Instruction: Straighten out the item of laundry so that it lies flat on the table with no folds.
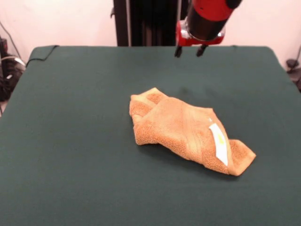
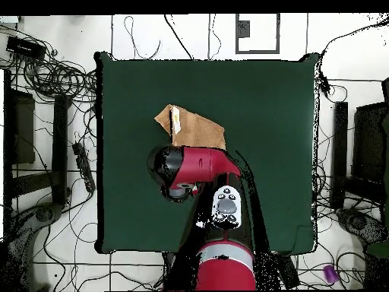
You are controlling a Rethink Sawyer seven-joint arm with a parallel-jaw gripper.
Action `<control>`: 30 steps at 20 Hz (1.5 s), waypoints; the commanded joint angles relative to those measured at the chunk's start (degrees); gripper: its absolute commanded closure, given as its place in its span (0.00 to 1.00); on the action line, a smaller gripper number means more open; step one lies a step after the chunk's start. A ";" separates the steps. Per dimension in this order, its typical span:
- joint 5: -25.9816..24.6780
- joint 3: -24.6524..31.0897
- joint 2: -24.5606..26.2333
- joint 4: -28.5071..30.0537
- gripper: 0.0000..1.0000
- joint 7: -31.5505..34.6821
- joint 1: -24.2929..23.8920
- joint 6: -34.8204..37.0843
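Here's the bench (image 1: 70, 141), wide and covered in dark green cloth. One thing lies on it: an orange-tan towel (image 1: 183, 129), bunched and folded over itself near the middle, white label (image 1: 218, 143) facing up.

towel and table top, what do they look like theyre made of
Towel: looks like terry cloth, orange-tan with a matte, nubby pile and flatter woven bands across it; it lies bunched in soft, thick folds. The white label on it seems a smooth fabric tag.

Table: the top looks covered in dark green felt-like cloth, matte with no shine; what lies beneath cannot be told.
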 commanded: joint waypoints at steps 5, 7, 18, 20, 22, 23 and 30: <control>4.17 7.20 4.47 0.36 0.00 10.32 -0.70 -14.06; 3.87 7.96 7.60 -1.81 0.00 9.70 -0.84 -17.60; 4.50 7.63 13.65 -6.86 0.00 10.79 0.25 -25.54; 4.62 7.87 14.21 -7.42 0.00 10.17 -0.08 -25.70; 4.78 7.74 14.22 -7.40 0.00 10.03 -0.14 -25.35; 4.93 7.55 14.23 -7.26 0.00 10.33 -0.11 -25.22; 5.86 7.57 14.04 -6.64 0.00 11.02 -0.35 -23.44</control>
